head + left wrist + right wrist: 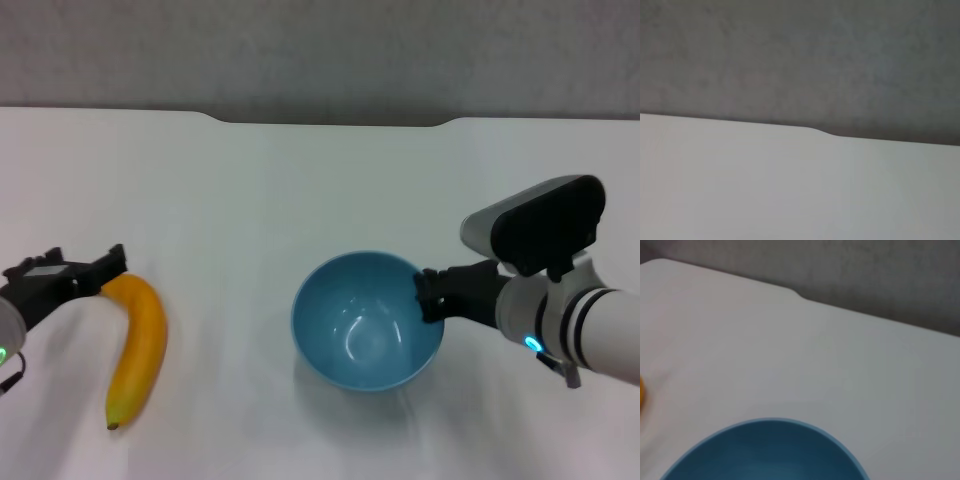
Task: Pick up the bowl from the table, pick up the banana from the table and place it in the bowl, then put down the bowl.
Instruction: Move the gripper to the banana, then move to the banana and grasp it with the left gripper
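The light-blue bowl (366,320) is in the middle of the white table (300,170), tilted a little with a shadow under it. My right gripper (428,295) is shut on the bowl's right rim. The bowl's rim also fills the near part of the right wrist view (765,455). The yellow-orange banana (140,345) lies on the table at the left, dark tip toward me. My left gripper (105,270) is at the banana's far end, open in the air above it. A sliver of the banana shows in the right wrist view (641,392).
The table's far edge has a shallow notch (330,120) with a grey wall behind it. The left wrist view shows only bare tabletop (790,190) and the wall.
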